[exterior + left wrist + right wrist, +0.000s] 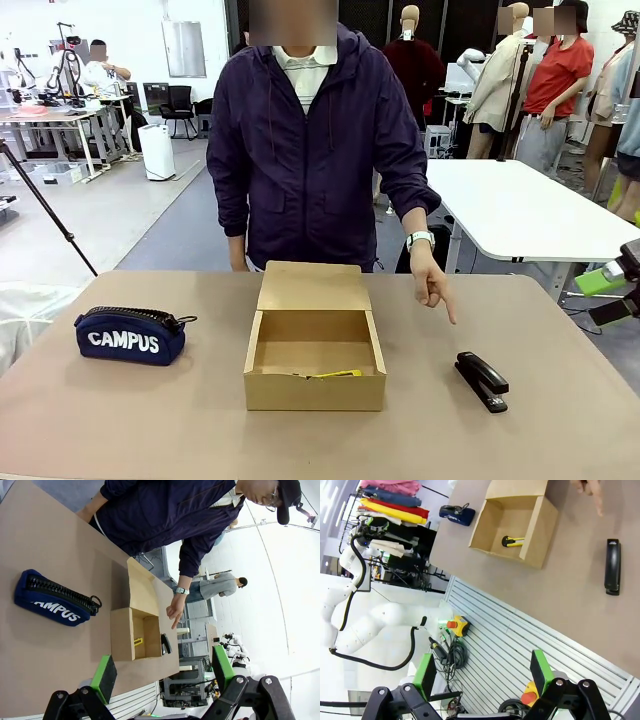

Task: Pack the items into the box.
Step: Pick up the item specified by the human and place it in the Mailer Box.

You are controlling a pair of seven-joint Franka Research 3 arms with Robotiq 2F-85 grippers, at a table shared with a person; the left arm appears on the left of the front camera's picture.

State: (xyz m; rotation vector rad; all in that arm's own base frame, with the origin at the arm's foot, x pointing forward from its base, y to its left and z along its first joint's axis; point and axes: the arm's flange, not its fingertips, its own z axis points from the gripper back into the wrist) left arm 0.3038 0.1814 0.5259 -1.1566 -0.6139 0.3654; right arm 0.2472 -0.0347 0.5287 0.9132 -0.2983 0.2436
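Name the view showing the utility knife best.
Right wrist view: the utility knife lies partly visible on the box floor. Front view: a yellow sliver behind the near wall. Left wrist view: a yellow strip.

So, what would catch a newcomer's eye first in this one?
The open cardboard box sits in the middle, with the yellow-and-black utility knife already lying inside by its near wall. To its right, the person's hand points down at the black stapler, which lies on the table outside the box. A navy CAMPUS pouch lies at the left.
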